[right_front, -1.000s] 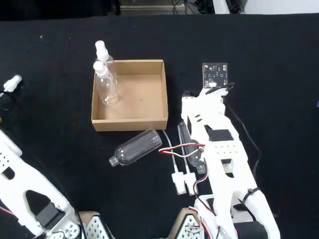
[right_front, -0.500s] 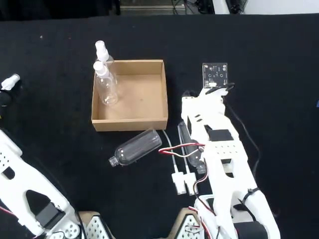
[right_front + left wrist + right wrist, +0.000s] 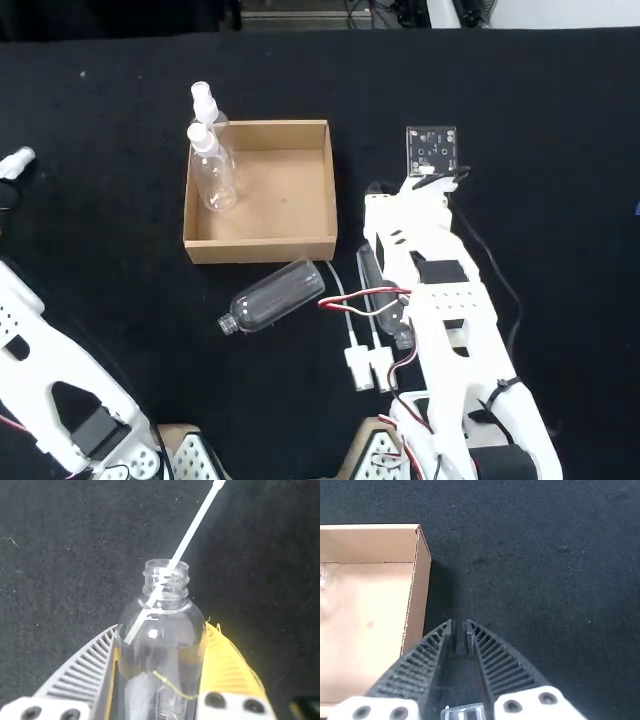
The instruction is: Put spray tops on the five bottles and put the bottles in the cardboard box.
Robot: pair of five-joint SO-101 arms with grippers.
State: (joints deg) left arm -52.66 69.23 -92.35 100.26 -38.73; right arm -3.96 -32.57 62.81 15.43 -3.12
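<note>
Bottle [image 3: 161,611] in left pincer [image 3: 162,627], base hidden, tube [image 3: 192,532] seemingly inside neck

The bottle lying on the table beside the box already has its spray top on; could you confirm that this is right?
Not quite. The bottle lying on the table beside the box has no spray top on yet: its neck is open. The high view shows it.
</note>
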